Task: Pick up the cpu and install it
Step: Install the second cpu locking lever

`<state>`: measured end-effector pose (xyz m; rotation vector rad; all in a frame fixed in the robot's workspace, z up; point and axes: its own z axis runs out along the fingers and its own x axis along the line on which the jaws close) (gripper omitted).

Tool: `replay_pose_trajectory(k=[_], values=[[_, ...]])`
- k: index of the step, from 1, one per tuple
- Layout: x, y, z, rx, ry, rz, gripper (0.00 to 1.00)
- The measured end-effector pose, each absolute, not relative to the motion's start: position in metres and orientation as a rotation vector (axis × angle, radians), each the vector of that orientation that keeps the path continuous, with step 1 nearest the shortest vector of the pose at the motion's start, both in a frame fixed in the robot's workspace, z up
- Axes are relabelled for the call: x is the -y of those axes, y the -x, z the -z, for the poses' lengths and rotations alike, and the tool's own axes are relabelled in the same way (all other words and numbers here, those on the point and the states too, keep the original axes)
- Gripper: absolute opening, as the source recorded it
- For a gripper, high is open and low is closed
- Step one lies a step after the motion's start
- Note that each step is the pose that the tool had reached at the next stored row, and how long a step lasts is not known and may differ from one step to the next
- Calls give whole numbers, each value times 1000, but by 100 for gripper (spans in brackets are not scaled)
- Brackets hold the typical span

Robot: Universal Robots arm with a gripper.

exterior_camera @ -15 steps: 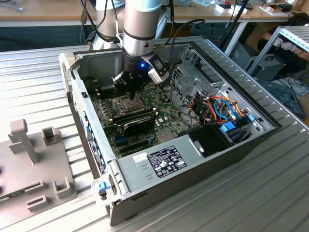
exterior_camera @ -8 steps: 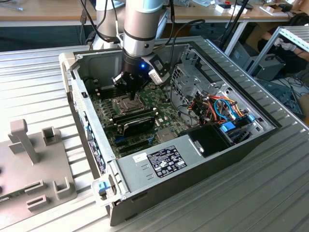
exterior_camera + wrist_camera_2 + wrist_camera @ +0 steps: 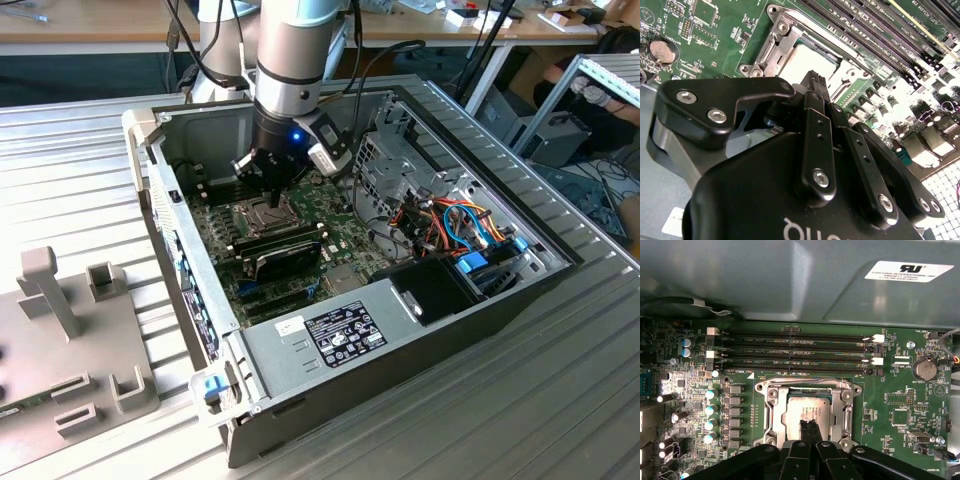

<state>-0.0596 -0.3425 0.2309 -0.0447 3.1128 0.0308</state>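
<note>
Silver cpu: seated inside socket frame, lid open.
Hand: fingertips together, at cpu's 6 o'clock edge, holding nothing.
Case: holds motherboard.

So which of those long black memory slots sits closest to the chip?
The bottom slot of the four in the first wrist view, running right alongside the socket frame holding the cpu.

Cpu: one edge hidden behind the gripper fingertips in the first wrist view; in the second wrist view its pale top is washed out, surface detail unreadable.
Socket frame: near side covered by the gripper body.
Motherboard: partly hidden by the arm in the exterior view.
Grey fixture: cut off at the exterior view's left edge.
</note>
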Motion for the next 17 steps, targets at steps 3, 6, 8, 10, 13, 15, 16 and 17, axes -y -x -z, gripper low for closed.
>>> replay_pose_trajectory(k=[3,6,8,10,13,15,16,17], values=[[342,60,-233,-3113,45,-31,11],[342,60,-233,-3113,45,-31,11],[342,60,-234,-3113,45,-31,11],[342,60,-235,-3113,45,-30,11],[342,60,-238,-3113,45,-30,11],[342,60,-241,-3113,45,-30,11],[342,60,-242,-3113,45,-30,11],[342,60,-242,-3113,45,-31,11]])
